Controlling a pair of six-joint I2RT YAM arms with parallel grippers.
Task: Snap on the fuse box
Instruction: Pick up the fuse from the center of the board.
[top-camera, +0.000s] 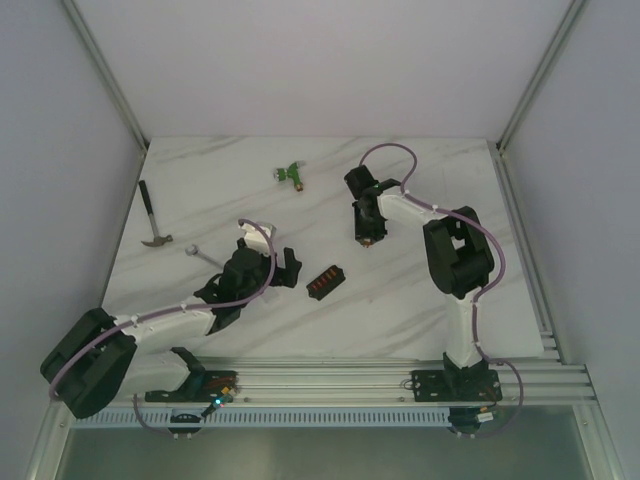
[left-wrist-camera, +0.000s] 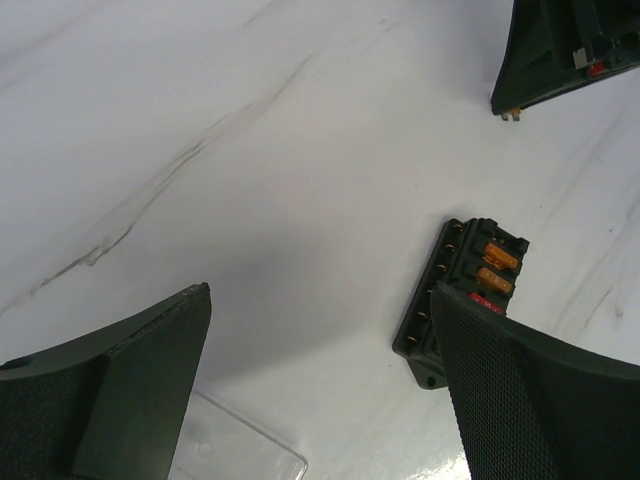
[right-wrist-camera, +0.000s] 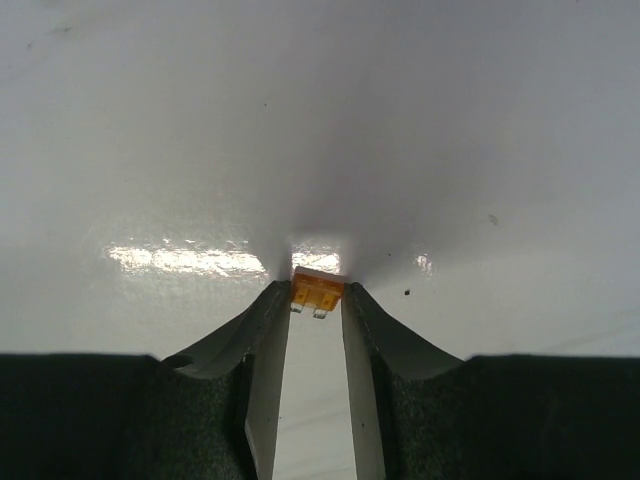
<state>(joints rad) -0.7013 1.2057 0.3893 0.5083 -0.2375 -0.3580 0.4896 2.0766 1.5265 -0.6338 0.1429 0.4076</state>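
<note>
On the white marble table (top-camera: 420, 300), the fuse box (top-camera: 324, 281) lies flat near the middle, between the two arms, its top face turned up with a row of red-orange spots. It sits just to the right of the left gripper (top-camera: 285, 268) and well apart from the right gripper (top-camera: 368, 238), which is farther back.

From the left wrist, the left gripper (left-wrist-camera: 320, 295) stands spread wide with nothing between its fingers (left-wrist-camera: 130, 380) but bare table. The fuse box (left-wrist-camera: 455, 290) lies just beside the right-hand finger, which hides part of its near end; two orange fuses and a red one show in its slots. A clear plastic piece (left-wrist-camera: 240, 450) lies flat on the table at the bottom edge of that view, partly behind the left-hand finger. The tip of the right gripper (left-wrist-camera: 560, 50) shows in the upper right corner.

From the right wrist, the right gripper (right-wrist-camera: 317, 290) is drawn narrow, its fingers (right-wrist-camera: 262, 360) pinching a small orange blade fuse (right-wrist-camera: 317, 293) at their very tips, the two pale prongs facing the camera. Whether the fuse touches the table cannot be told.

Toward the back left lies a hammer (top-camera: 152, 215), and a green T-shaped connector (top-camera: 291, 174) rests near the back centre.
</note>
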